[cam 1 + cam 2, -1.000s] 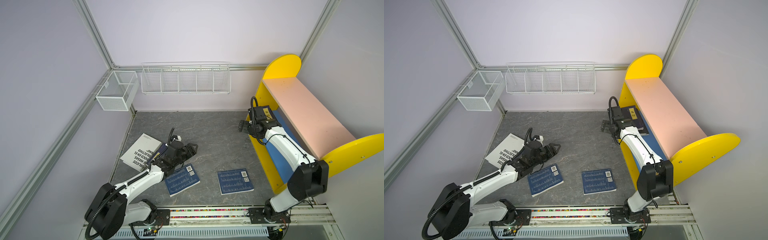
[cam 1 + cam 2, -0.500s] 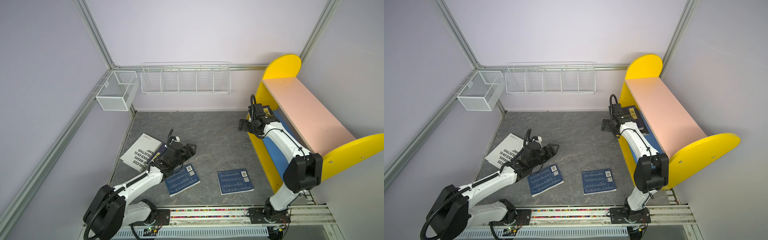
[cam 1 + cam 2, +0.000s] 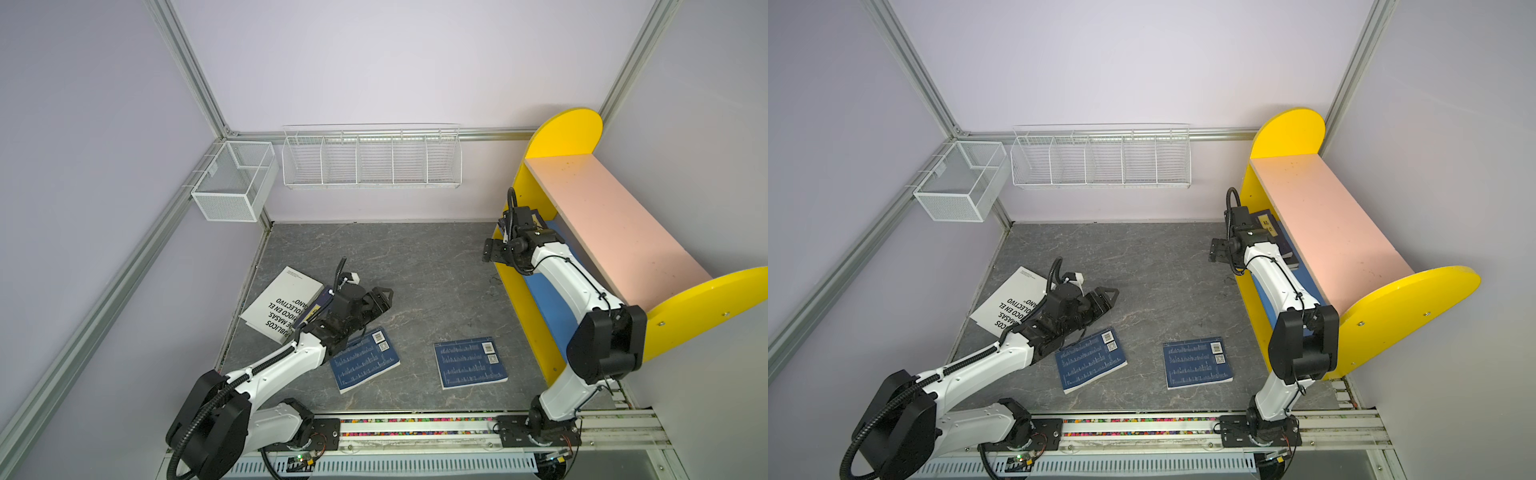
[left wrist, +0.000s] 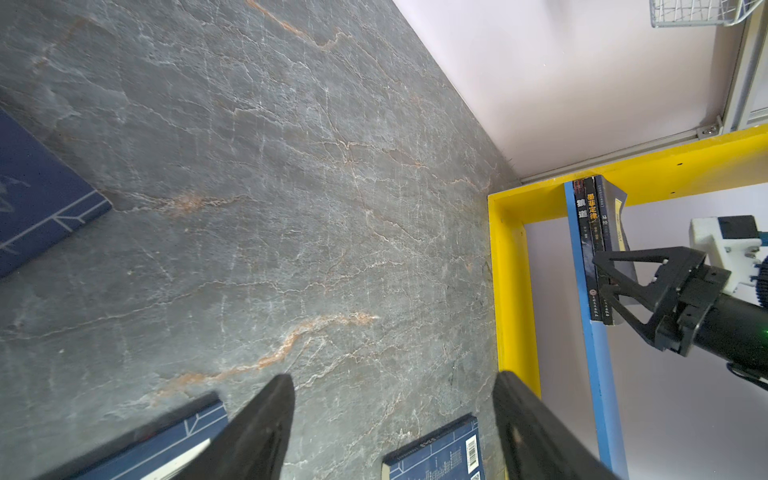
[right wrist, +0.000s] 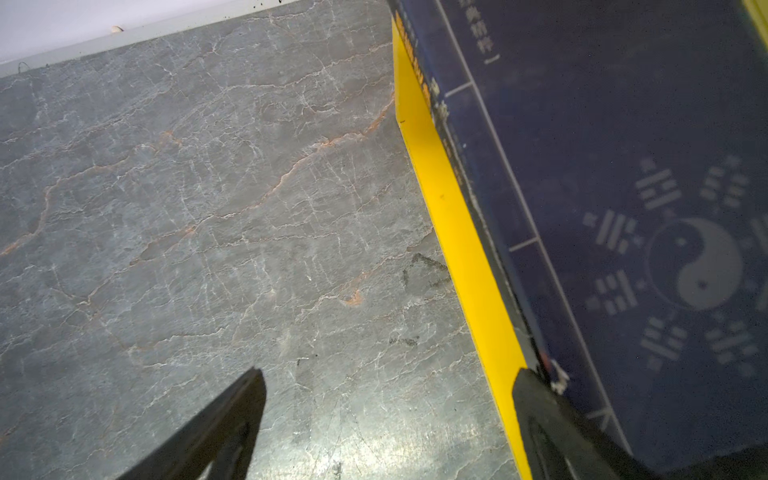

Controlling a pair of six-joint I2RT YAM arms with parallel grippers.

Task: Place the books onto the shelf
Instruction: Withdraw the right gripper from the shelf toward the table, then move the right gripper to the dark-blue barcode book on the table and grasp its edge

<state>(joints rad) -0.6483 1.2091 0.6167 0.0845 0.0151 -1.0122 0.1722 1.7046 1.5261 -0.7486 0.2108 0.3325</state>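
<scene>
The shelf (image 3: 602, 216) (image 3: 1329, 216) is standing along the right edge of the grey stone-patterned table (image 3: 415, 257). A stack of three books (image 4: 592, 249) is lying flat at the back end of its blue lower board. Two black-spined ones are lying underneath, and a navy book (image 3: 1277, 232) (image 5: 644, 166) with a yin-yang cover is lying on top. The right gripper (image 3: 492, 251) (image 3: 1217, 250) (image 5: 386, 386) is hovering over the table just in front of that stack, its jaws standing wide apart and gripping nothing. In the right wrist view one finger (image 5: 548, 424) is sitting right by the stack's corner; whether it is touching cannot be told.

The white book (image 3: 278, 307) (image 3: 1005, 305) is lying near the left edge, with a navy volume (image 3: 322, 299) resting partly on it and mostly hidden by the left arm. The left gripper (image 3: 385, 297) (image 3: 1111, 296) (image 4: 395, 386) is hanging well above the table beside them, pointing toward the shelf, jaws apart and empty. Near the front edge, the left navy paperback (image 3: 365, 365) (image 3: 1092, 361) is lying barcode-up just beside the left wrist. The right navy paperback (image 3: 469, 362) (image 3: 1198, 362) is lying between it and the shelf.
</scene>
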